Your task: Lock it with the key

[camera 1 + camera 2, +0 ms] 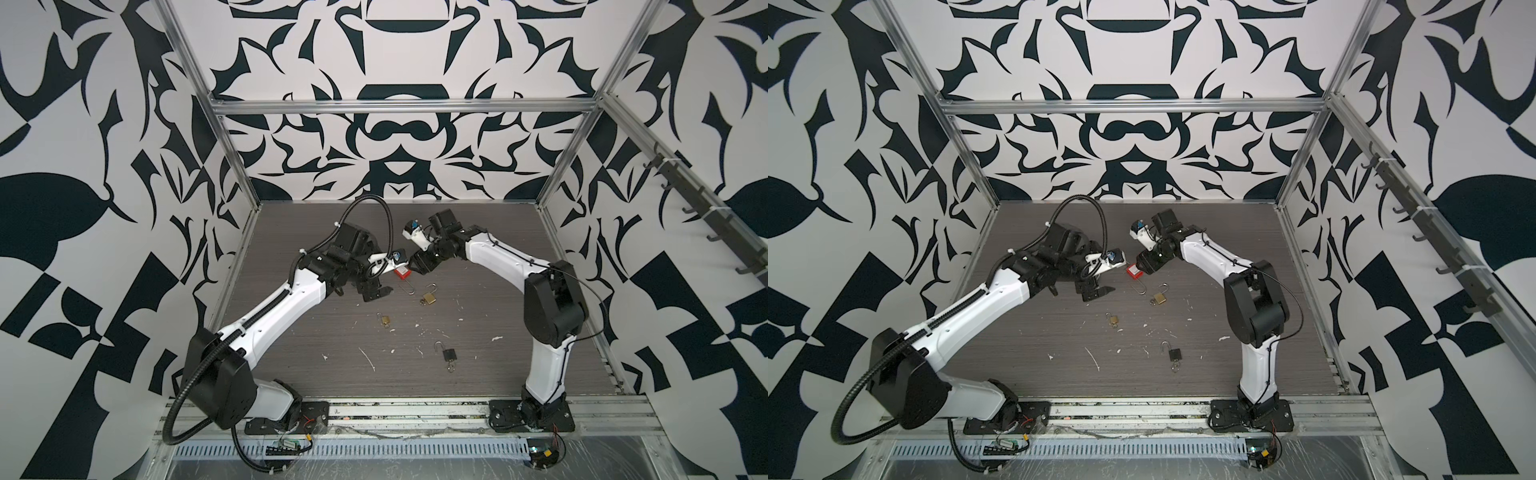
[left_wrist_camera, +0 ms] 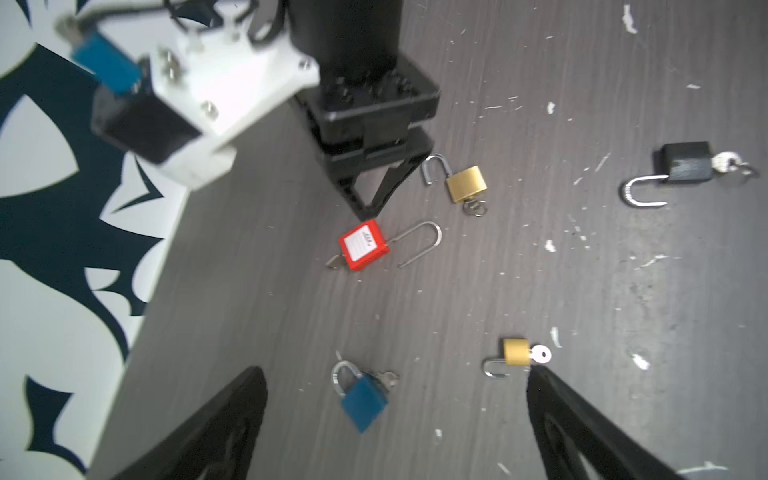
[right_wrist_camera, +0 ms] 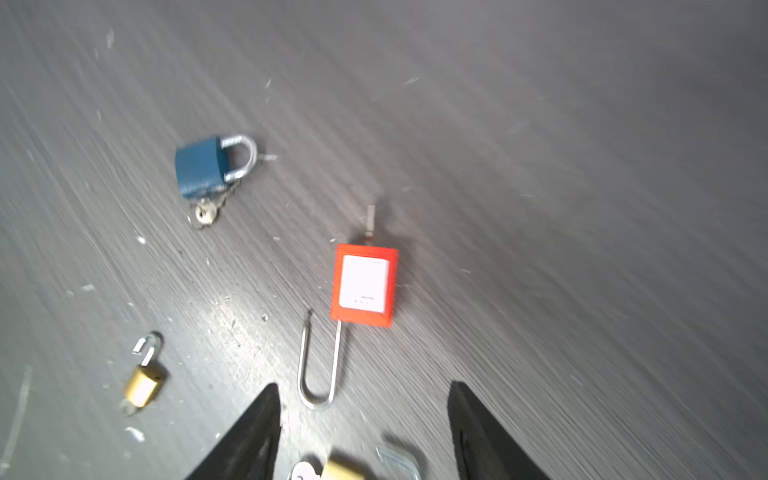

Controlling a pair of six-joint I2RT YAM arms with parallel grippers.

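The boxy red plastic padlock [image 3: 363, 284] lies on the grainy grey table [image 3: 582, 166], slim steel shackle [image 3: 316, 404] sprung, key [image 2: 335, 262] in its base. The right gripper [image 3: 363, 386] hangs parted and empty near it; the left gripper [image 2: 395, 370] gapes wide.

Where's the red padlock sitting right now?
In both top views the red padlock lies flat near the middle, at the tips of the open right pincer; the larger brass padlock is its nearest neighbour, toward the front.

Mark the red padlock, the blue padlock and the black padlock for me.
red padlock [image 3: 364, 284]: right wrist view, middle of its body.
blue padlock [image 2: 365, 405]: left wrist view, middle of its body.
black padlock [image 2: 685, 166]: left wrist view, middle of its body.
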